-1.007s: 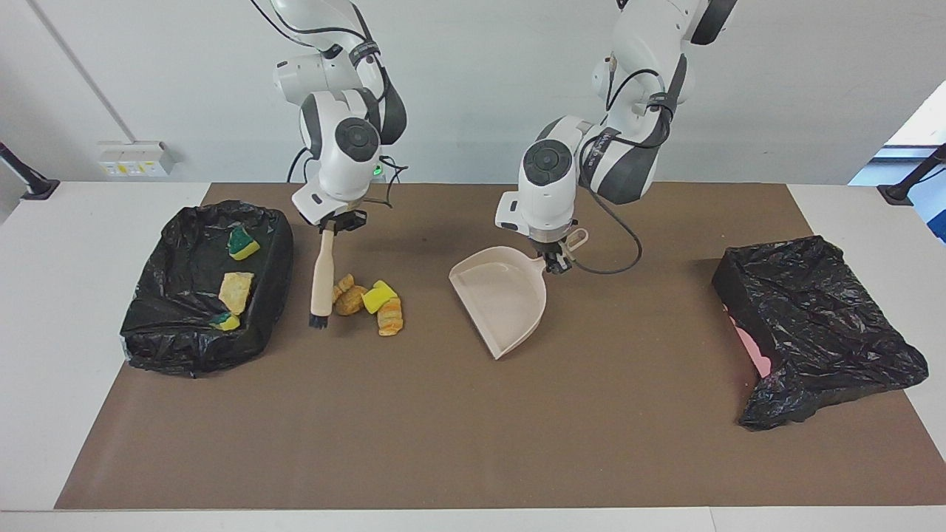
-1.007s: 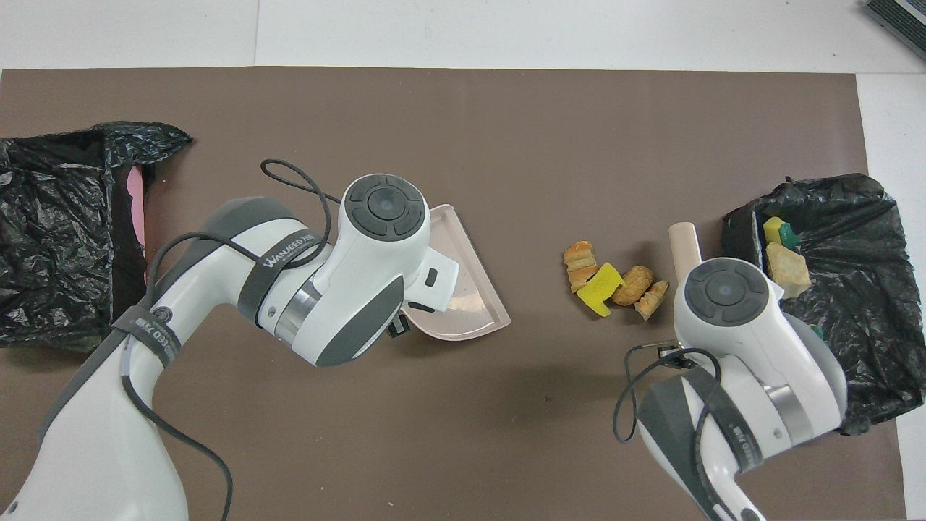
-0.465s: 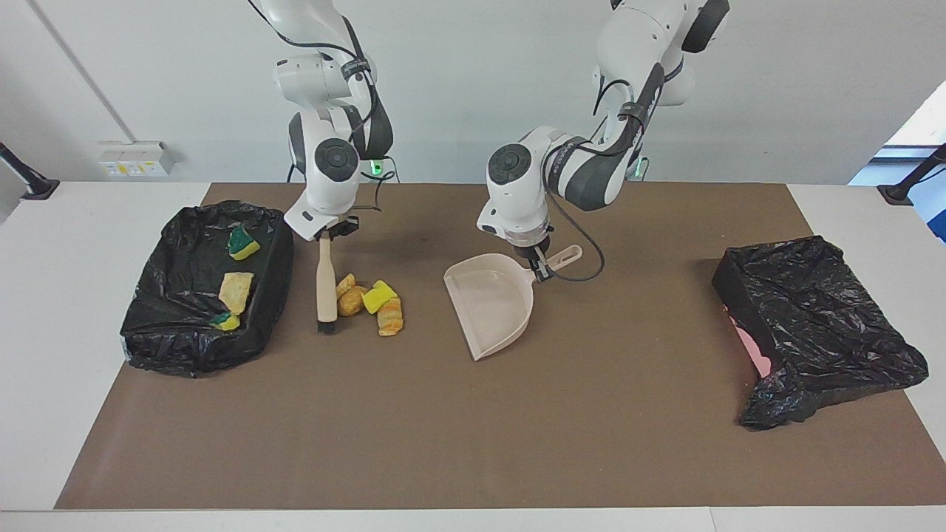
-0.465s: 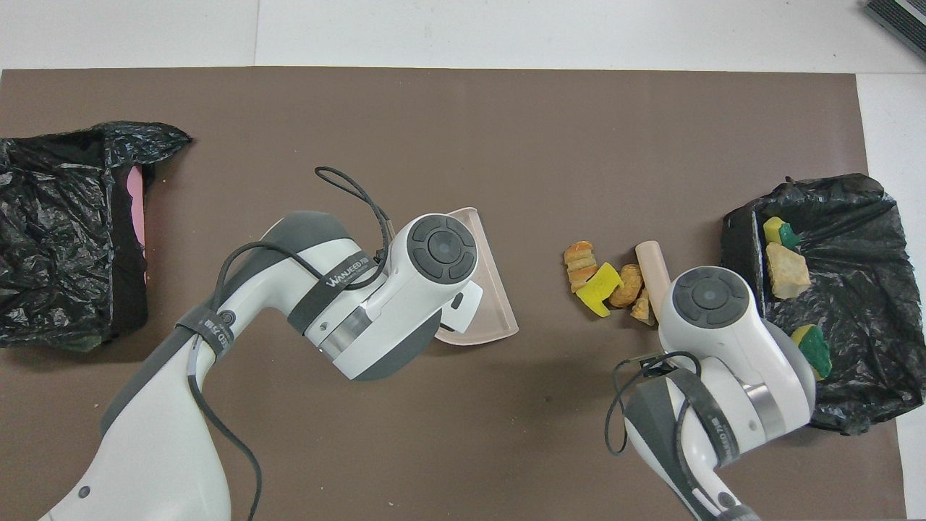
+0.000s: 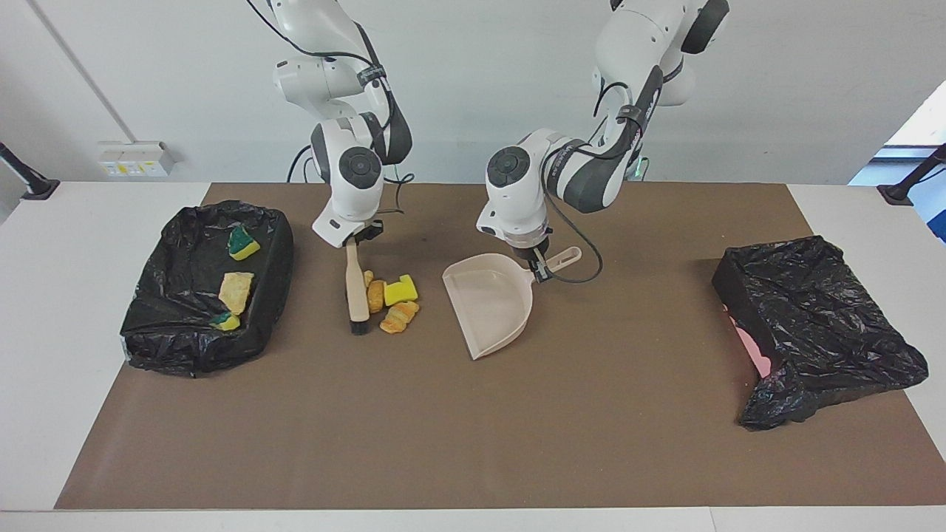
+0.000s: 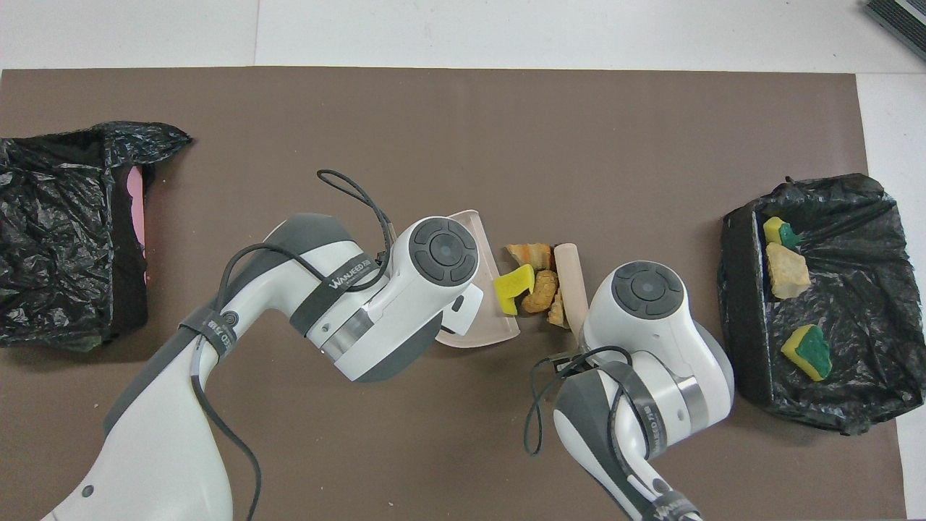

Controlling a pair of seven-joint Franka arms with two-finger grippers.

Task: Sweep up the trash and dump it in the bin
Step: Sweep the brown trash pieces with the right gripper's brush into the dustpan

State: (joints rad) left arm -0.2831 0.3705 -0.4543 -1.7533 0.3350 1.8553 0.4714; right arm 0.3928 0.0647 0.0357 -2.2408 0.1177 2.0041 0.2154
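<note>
My right gripper (image 5: 354, 242) is shut on the top of a wooden-handled brush (image 5: 358, 292), whose black bristles rest on the brown mat. Several small yellow and orange chunks of trash (image 5: 392, 301) lie bunched against the brush. They sit between it and the open mouth of the beige dustpan (image 5: 491, 303). My left gripper (image 5: 540, 264) is shut on the dustpan's handle and the pan rests on the mat. In the overhead view a yellow chunk (image 6: 512, 287) reaches the dustpan's lip (image 6: 499, 327). Both wrists hide their fingers there.
A black-lined bin (image 5: 260, 310) at the right arm's end of the table holds three sponge chunks (image 5: 236, 291). A second box wrapped in a black bag (image 5: 813, 325), showing pink at one edge, lies at the left arm's end. The brown mat (image 5: 473, 428) covers the table's middle.
The right gripper has swept the brush and the trash pile across the mat toward the dustpan. The left gripper moved the dustpan only slightly toward the pile, then held it still.
</note>
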